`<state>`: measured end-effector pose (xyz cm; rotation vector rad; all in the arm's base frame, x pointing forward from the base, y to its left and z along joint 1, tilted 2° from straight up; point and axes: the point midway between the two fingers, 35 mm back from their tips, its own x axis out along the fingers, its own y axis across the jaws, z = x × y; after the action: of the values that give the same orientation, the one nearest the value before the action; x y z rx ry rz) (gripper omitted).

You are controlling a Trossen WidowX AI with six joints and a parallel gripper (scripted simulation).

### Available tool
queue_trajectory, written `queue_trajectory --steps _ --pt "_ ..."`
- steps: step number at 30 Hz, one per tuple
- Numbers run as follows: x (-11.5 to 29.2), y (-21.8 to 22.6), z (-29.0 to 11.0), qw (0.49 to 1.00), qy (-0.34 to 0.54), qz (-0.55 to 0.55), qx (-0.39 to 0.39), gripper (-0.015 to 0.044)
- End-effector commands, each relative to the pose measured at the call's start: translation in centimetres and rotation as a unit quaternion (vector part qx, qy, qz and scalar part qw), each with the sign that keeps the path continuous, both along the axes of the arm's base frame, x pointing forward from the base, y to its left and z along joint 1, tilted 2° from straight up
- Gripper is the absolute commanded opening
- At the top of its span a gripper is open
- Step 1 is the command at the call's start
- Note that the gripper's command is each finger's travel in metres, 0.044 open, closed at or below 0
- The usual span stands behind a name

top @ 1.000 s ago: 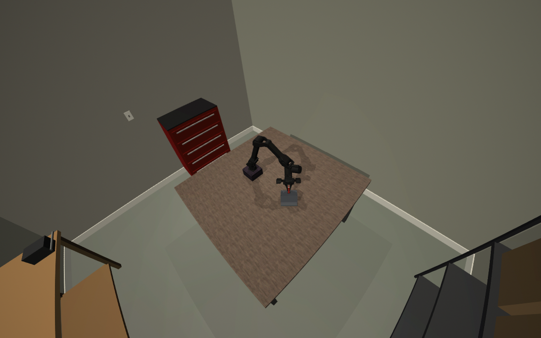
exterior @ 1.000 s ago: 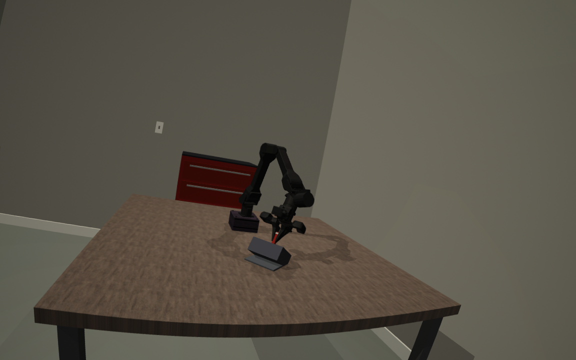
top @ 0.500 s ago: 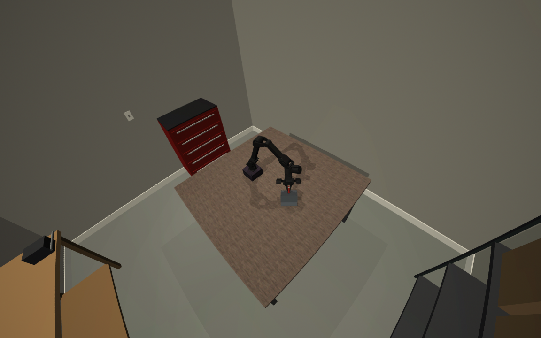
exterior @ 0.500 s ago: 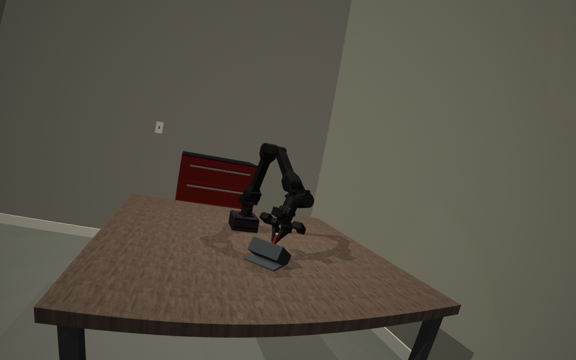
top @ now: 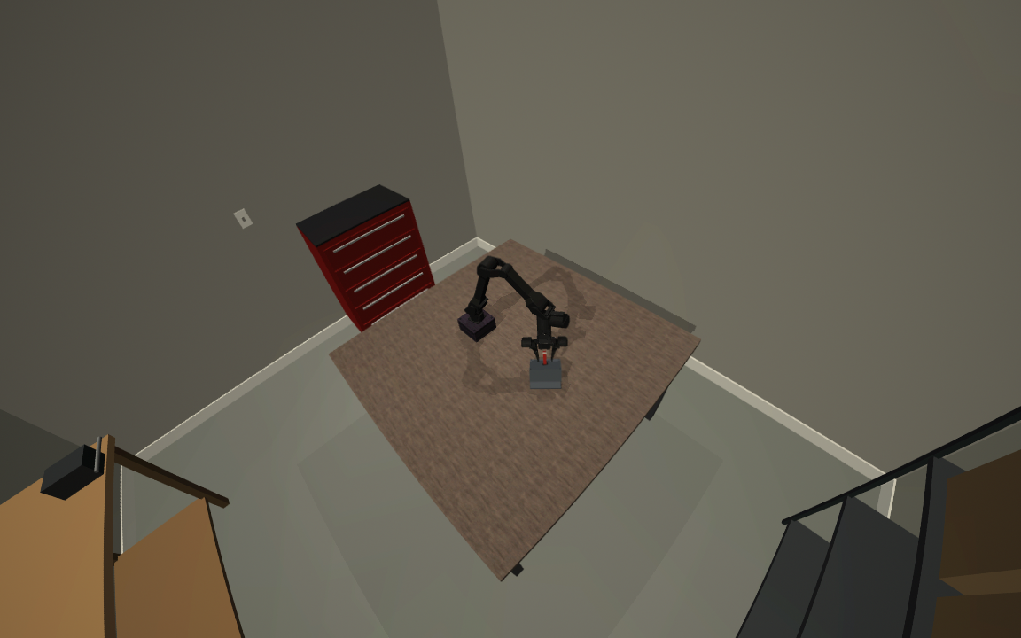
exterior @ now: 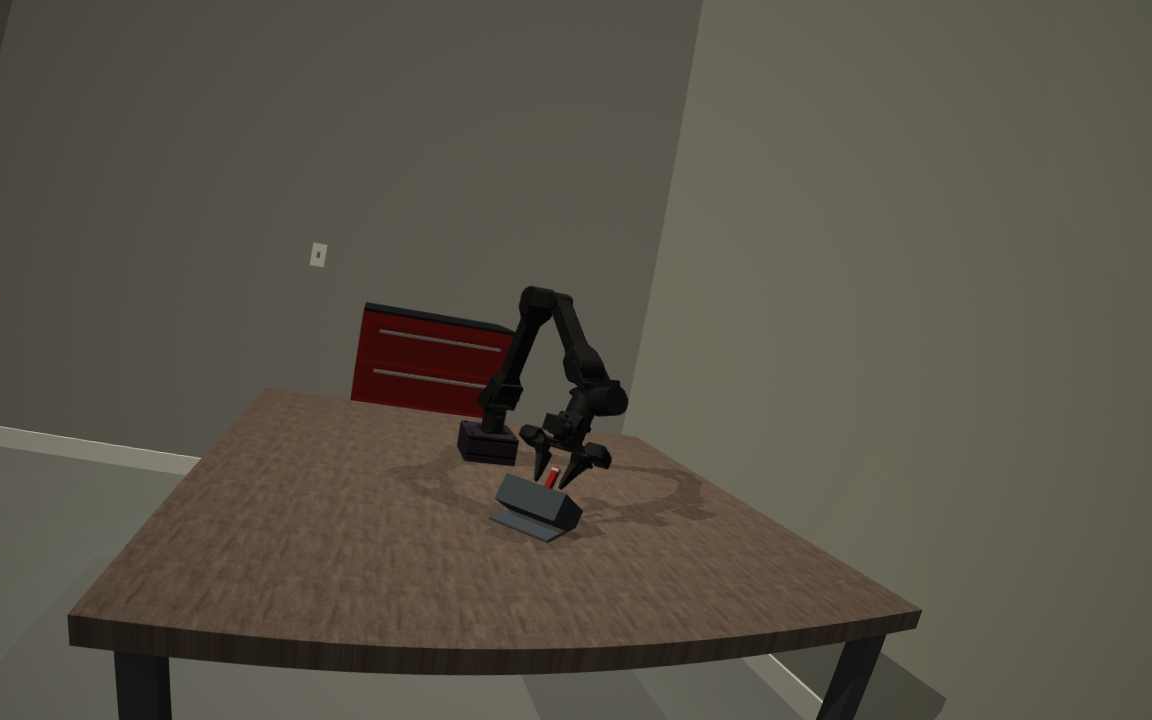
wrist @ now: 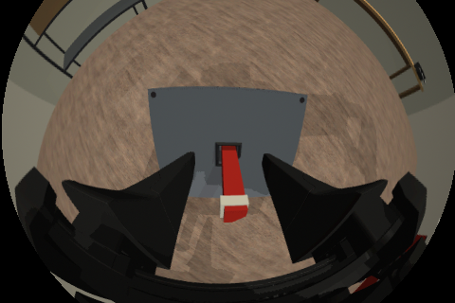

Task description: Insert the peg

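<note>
Red peg point(wrist: 231, 185), white-banded near its top, sits in the panel point(wrist: 190, 114) hole; tool point(wrist: 229, 184) half-open, empty.

Dim, even light | soft arm shadows | wrist view fisheye-warped

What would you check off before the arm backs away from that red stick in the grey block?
1. Peg sits in the hole of the panel: ok.
2. Gripper open: ok.
3. Fingers apart from the peg on both sides: ok.
4. Peg pushed to the bottom of the hole: cannot tell.
5. Panel sloped on the table: ok.
</note>
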<state>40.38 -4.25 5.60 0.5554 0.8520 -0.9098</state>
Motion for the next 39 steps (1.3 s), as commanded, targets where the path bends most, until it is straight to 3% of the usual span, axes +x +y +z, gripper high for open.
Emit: queue_trajectory --steps 1,5,39 --pt "0.0 0.0 0.0 1.0 0.0 0.0 0.0 0.0341" --pt "-0.1 0.3 0.5 1.0 0.001 0.0 0.0 0.044" --pt "-2.3 4.1 7.0 1.0 0.011 0.003 0.0 0.044"
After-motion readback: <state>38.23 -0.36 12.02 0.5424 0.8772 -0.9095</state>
